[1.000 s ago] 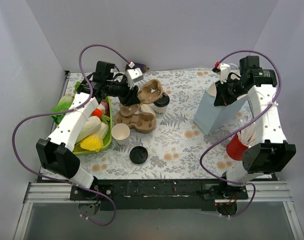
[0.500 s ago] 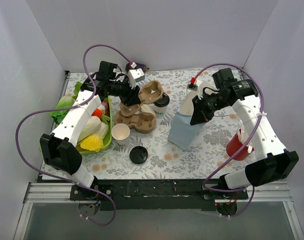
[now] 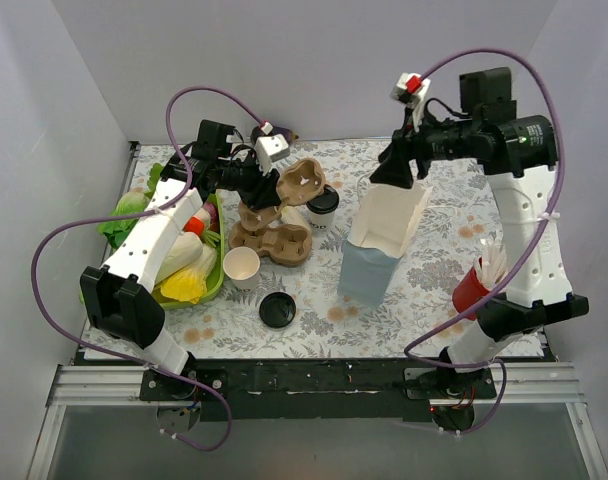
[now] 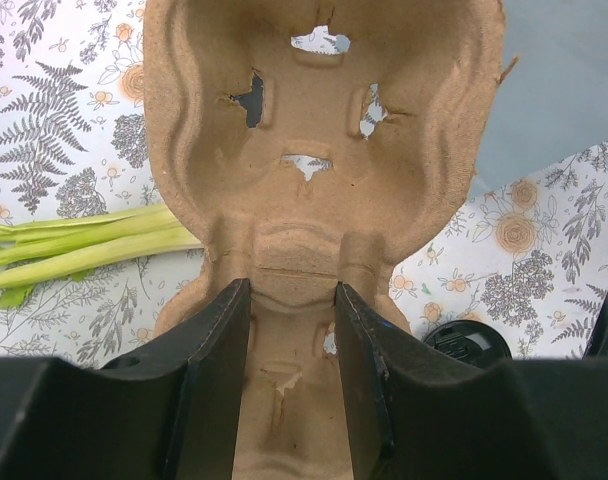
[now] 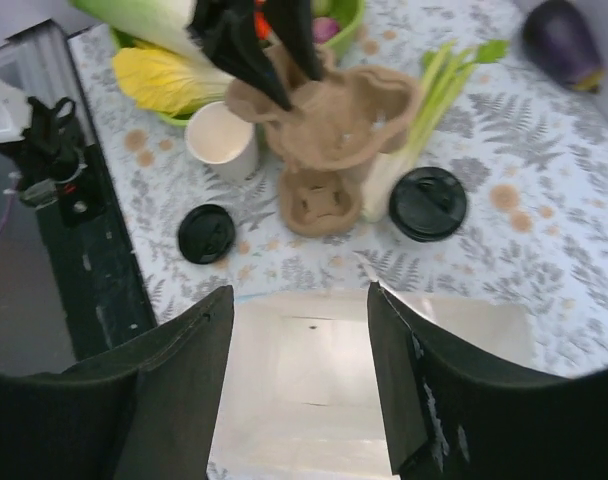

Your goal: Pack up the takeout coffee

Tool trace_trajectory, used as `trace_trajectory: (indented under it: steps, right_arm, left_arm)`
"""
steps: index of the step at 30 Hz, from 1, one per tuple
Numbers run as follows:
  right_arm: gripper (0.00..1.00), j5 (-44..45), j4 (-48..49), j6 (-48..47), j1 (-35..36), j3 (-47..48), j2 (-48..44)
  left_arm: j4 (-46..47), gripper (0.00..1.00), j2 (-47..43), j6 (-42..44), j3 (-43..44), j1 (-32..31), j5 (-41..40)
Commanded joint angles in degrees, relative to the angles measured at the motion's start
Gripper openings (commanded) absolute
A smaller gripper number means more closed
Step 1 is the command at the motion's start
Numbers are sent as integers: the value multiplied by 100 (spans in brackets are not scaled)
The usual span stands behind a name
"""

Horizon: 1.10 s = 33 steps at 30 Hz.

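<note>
brown moulded-pulp cup carrier (image 3: 304, 182) is pinched between the left jaws (image 3: 274, 188) and hangs tilted above the stack of like carriers (image 3: 274, 242). the small white paper takeout coffee cup with a black dome lid (image 3: 324, 204) stands upright on the flowered tabletop (image 3: 314, 330), its long axis vertical. it is just right of the gripped carrier and a little left of the pale blue paper bag with a white inside (image 3: 379, 250). the left arm is much the nearer to it, but its jaws are occupied. the right jaws (image 3: 396, 172) are open in the air above the bag, with the coffee off to their left. the right wrist view shows a gap between them over the bag's open mouth. packing probably calls for a straight-down lowering of the cup into a carrier pocket or the bag.
</note>
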Motion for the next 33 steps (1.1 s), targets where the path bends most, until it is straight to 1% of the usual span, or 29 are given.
trace_trajectory:
  steps: [1,3,4,7,10,11,13,14,17,20,22,27,30,33]
  right_arm:
    - [63,-13,707,-448,-939,-120,-2]
    - [68,137,981,-780,-1342,-332,67]
    - [69,225,886,-1496,-1414,-298,155]
    - [72,602,456,-2492,-1590,-219,471]
    - [74,481,-150,-3206,-1679,-332,700]
    - [75,454,-143,-3443,-1679,-481,709]
    - [76,270,-109,-3690,-1670,-849,657]
    - [76,270,-38,-3639,-1644,-912,657]
    - [76,252,-11,-3709,-1538,-834,841]
    - [77,129,-151,-4147,-1398,-729,1034]
    - [77,129,-152,-4376,-1170,-754,1105]
    - [78,383,110,-4579,-512,-1026,1114]
    - [79,506,339,-4693,-300,-1194,1113]
    - [77,647,209,-5018,-176,-1054,1227]
  left_arm:
    - [-42,0,-179,-47,136,-27,-24]
    - [-51,0,-232,-47,84,-19,-32]
    - [-51,0,-249,-38,66,-27,-32]
    - [-42,0,-328,-20,-48,-19,-59]
    - [-24,0,-407,-3,-189,-27,-59]
    - [2,0,-434,6,-233,-27,-59]
    - [20,0,-451,-2,-321,-27,-33]
    - [20,0,-460,-3,-356,-19,-24]
    - [29,0,-487,-11,-409,-27,12]
    - [46,0,-495,-3,-453,-19,11]
    - [46,0,-495,15,-462,-19,29]
    - [90,0,-504,-11,-488,-27,47]
    - [99,0,-530,-20,-497,-27,56]
    - [99,0,-557,-20,-514,-19,56]
